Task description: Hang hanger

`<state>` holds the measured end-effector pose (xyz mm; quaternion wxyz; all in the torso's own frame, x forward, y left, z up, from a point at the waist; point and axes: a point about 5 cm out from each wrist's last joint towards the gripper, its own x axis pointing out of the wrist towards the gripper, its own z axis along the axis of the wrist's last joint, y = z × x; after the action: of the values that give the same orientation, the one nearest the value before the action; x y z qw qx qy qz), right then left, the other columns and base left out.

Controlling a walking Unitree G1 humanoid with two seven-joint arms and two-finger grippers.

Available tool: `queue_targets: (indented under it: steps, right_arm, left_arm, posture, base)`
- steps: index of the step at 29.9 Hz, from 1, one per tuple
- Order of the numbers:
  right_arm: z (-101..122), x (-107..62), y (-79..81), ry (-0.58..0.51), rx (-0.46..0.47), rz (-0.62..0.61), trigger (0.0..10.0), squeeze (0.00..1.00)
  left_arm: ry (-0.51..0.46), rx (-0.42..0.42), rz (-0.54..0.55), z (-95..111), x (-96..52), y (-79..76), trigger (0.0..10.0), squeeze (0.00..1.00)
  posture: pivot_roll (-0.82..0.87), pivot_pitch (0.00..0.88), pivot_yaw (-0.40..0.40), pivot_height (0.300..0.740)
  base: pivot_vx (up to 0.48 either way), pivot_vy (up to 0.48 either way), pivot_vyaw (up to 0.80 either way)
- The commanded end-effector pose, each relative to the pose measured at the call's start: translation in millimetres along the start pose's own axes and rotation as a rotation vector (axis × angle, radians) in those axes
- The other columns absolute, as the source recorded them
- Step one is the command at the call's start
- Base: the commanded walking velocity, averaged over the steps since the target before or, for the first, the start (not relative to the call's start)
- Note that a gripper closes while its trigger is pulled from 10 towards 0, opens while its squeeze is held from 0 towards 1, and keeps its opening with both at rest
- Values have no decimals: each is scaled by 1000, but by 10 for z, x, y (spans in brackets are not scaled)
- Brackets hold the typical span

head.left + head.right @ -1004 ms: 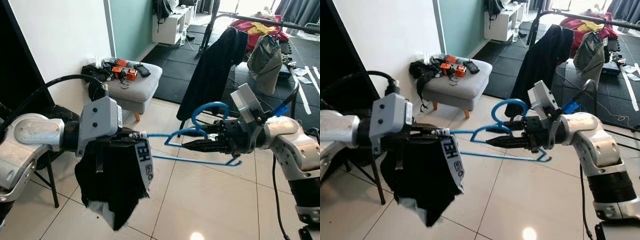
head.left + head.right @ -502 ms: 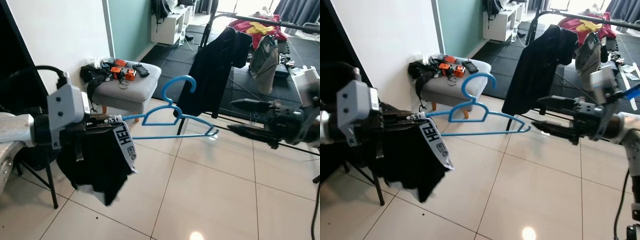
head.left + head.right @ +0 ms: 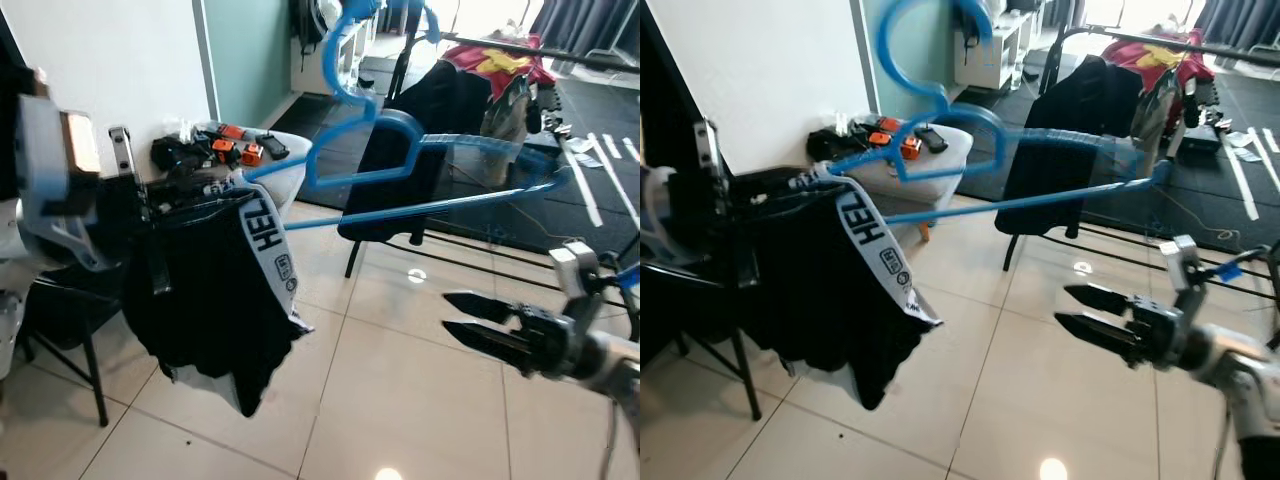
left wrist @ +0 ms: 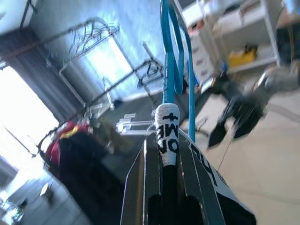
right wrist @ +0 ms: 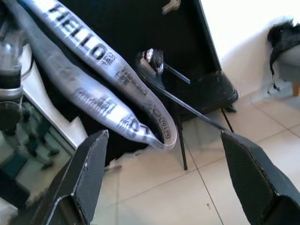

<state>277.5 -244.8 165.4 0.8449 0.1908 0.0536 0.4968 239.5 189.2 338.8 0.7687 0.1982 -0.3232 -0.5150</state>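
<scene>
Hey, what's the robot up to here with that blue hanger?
The left claw grips one end of the blue hanger, which carries black shorts with a white lettered waistband, and holds it up over the tiled floor. The right claw hovers open and empty below the hanger's other end. A clothes rack stands behind.

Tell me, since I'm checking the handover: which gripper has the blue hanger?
The left gripper: its jaws clamp one end of the blue hanger and the black garment's waistband. The right gripper is open, holding nothing.
</scene>
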Motion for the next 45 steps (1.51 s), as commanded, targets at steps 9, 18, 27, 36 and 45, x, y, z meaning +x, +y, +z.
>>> queue_targets:
  steps: [9,18,27,36,45]
  right_arm:
    - [-91,345,6,98,36,-41,10000,0]
    - [-111,812,357,243,-52,127,10000,0]
    - [-170,912,384,288,-45,104,10000,0]
    - [-407,915,110,534,-132,-203,10000,0]
    - [-368,803,-95,514,-109,-378,10000,0]
  left_arm:
    - [-235,-41,-30,218,223,-101,0,0]
    - [-302,-38,-10,264,383,-102,0,0]
    - [-323,-45,-9,285,413,-111,0,0]
    - [-349,-8,18,346,422,-78,0,0]
    - [-374,37,60,439,403,-18,0,0]
  posture:
    - [-51,56,-25,740]
    - [-57,56,-25,740]
    - [-56,58,-28,740]
    - [-53,59,-33,740]
    - [-56,59,-34,740]
  base:
    - [0,0,0]
    - [0,0,0]
    - [0,0,0]
    - [0,0,0]
    - [0,0,0]
